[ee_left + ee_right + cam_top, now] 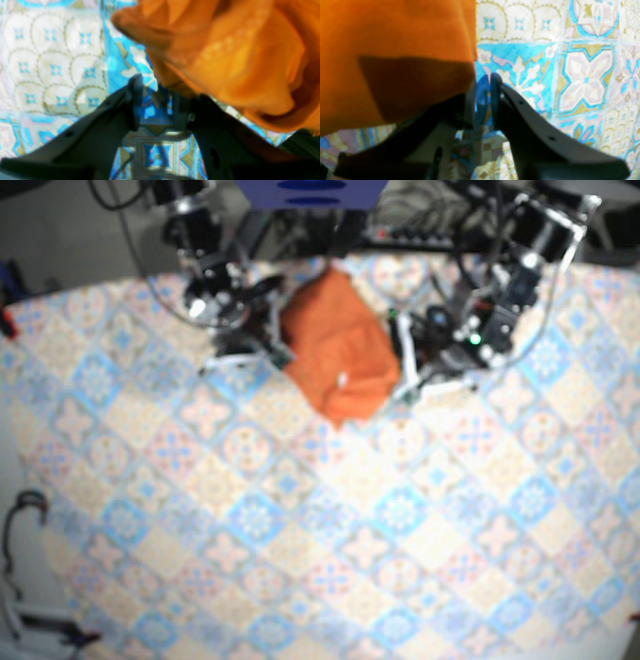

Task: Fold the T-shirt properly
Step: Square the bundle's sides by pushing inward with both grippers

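Observation:
The orange T-shirt (338,350) lies bunched in a rumpled heap at the far middle of the table. In the left wrist view its folds (232,57) fill the upper right, close against the right finger (181,112). My left gripper (156,105) is open, and only patterned cloth shows between its fingers. It sits at the shirt's right edge in the base view (405,380). My right gripper (482,100) stands at the shirt's left edge (275,345). Its fingers are a narrow gap apart with tablecloth showing between them. The shirt (395,55) overlaps the left finger (467,107).
A blue, white and gold tile-patterned tablecloth (330,520) covers the whole table. Cables and arm bases (310,195) crowd the far edge behind the shirt. More cables (25,520) hang off the near left corner.

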Robot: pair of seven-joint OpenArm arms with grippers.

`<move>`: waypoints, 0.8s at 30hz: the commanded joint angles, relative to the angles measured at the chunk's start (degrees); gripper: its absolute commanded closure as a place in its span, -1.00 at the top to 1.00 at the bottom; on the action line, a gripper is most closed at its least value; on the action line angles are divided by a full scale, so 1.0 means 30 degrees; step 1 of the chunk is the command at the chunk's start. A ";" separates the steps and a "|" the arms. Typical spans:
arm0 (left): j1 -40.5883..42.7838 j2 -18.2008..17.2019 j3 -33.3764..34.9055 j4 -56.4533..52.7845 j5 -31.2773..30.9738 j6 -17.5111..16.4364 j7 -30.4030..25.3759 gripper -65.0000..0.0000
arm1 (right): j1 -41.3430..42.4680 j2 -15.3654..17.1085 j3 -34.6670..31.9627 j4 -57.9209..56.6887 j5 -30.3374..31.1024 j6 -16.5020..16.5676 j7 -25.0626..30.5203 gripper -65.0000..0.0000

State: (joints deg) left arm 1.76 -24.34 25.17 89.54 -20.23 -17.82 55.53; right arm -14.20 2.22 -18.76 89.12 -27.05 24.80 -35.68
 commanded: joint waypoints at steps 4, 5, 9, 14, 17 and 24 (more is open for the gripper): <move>-0.0718 -0.0224 -0.0199 0.0235 -0.0100 0.0007 -0.0209 -0.39 | -0.0352 -0.0022 -0.0060 0.0461 0.0064 0.0189 -0.0018 -0.65; -0.0923 -0.0224 -0.0111 0.0206 -0.0100 0.0007 -0.0209 -0.39 | -0.0411 -0.0022 -0.0090 0.0666 0.0064 0.0189 -0.0018 -0.65; -0.1246 -0.0166 -0.0199 0.0118 -0.0070 0.0007 -0.0209 -0.39 | -0.0968 -0.0022 -0.0090 0.1428 0.0064 0.0189 -0.0018 -0.65; -0.1773 -0.0078 -0.0140 -0.1054 -0.0188 0.0007 -0.0267 -0.39 | -0.1319 -0.0022 -0.0558 0.1604 0.0064 0.0189 -0.0018 -0.65; -0.1773 -0.0078 -0.0140 -0.1113 -0.0188 0.0007 -0.0297 -0.39 | -0.1407 -0.0022 -0.0617 0.1604 0.0034 0.0189 -0.0018 -0.65; -0.1773 -0.0078 -0.0111 -0.1230 -0.0129 0.0007 -0.0883 -0.39 | -0.1436 -0.0022 -0.1291 0.1604 0.0034 0.0189 -0.0077 -0.65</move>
State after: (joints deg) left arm -2.70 -24.16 25.15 85.19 -20.51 -17.80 53.58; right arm -18.59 2.42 -22.35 92.82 -27.29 25.21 -36.71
